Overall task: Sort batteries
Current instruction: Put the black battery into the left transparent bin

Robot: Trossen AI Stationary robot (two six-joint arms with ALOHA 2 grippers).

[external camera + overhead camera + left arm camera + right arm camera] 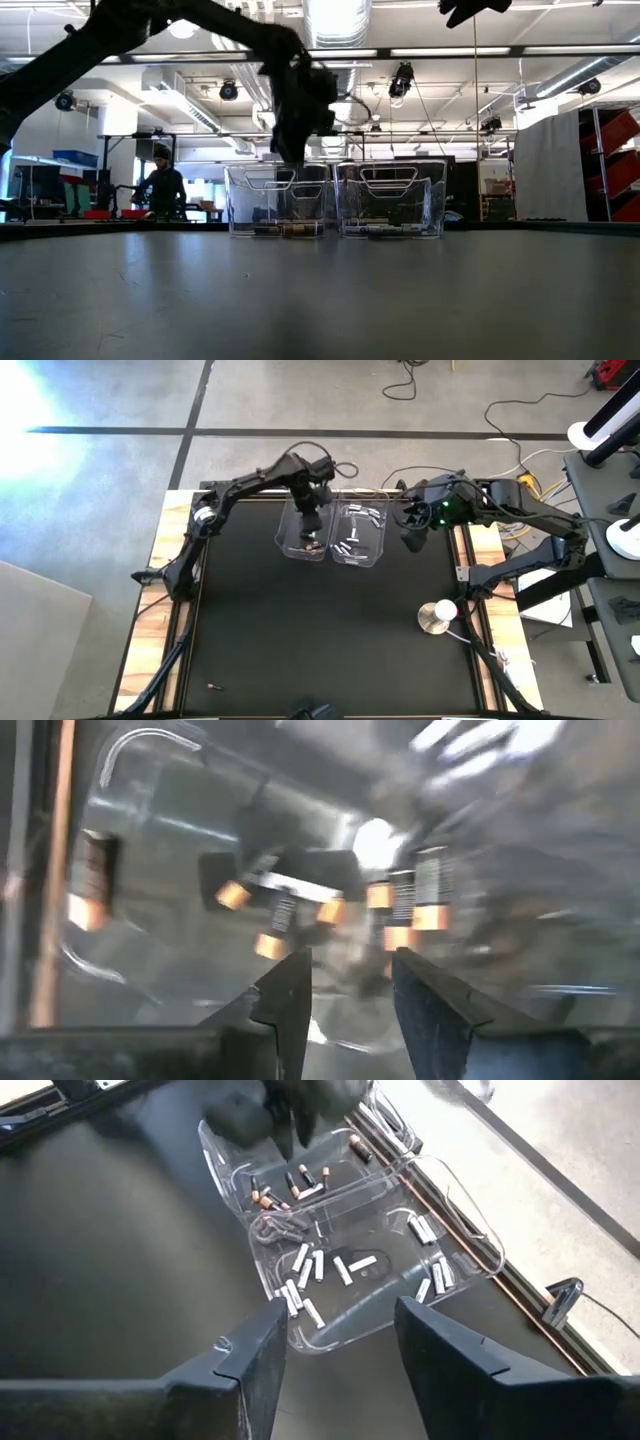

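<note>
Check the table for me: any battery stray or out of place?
Yes. One small dark battery lies alone on the black mat near the table's front left corner, far from both clear bins. In the bins, one silver-white cell lies among the copper-topped ones.

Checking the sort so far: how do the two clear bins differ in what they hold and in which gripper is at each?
The left bin holds dark, copper-ended batteries and one silver-white one; the right bin holds silver-white batteries. The left gripper hangs open above the left bin; the right gripper, also open, hovers off the right bin's outer side. Both bins are clear plastic, side by side.
</note>
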